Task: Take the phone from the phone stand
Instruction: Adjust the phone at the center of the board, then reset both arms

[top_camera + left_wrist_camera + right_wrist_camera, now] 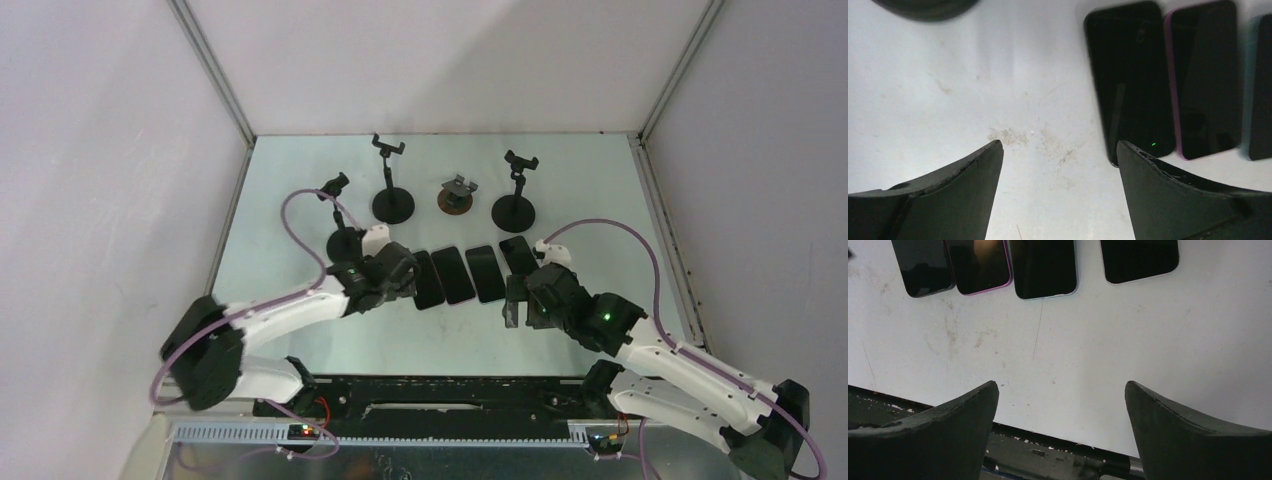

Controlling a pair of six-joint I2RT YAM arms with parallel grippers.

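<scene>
The two dark fingers of the left gripper point(1059, 150) fill the bottom of the left wrist view. Its jaws stand wide apart with only bare desk point(290, 190) between them. The right finger partly covers the near corner of the leftmost phone point(1130, 80), so this phone lies just to the right of the jaws, not between them. Whether the finger touches it, I cannot tell. Its long axis runs away from the wrist, nearly parallel to the fingers.

The pink-edged phone point(1205, 75) lies just beside it. In the top view two more phones complete a row of four, all flat on the desk, ending with the rightmost phone point(518, 256).

The right gripper point(1060, 387) is also spread open and holds nothing. It hangs over the near part of the desk, and the row lies ahead of it, apart from its fingers.

The left stand point(335, 186), the tall stand point(393, 205), the low brown stand point(456, 198) and the right stand point(513, 212) are at the back, and I see no phone in any clamp. My judgement is that nothing is left to lift out. If any phone must be handled, the left arm is nearer to the leftmost one and the right arm to the rightmost one.
</scene>
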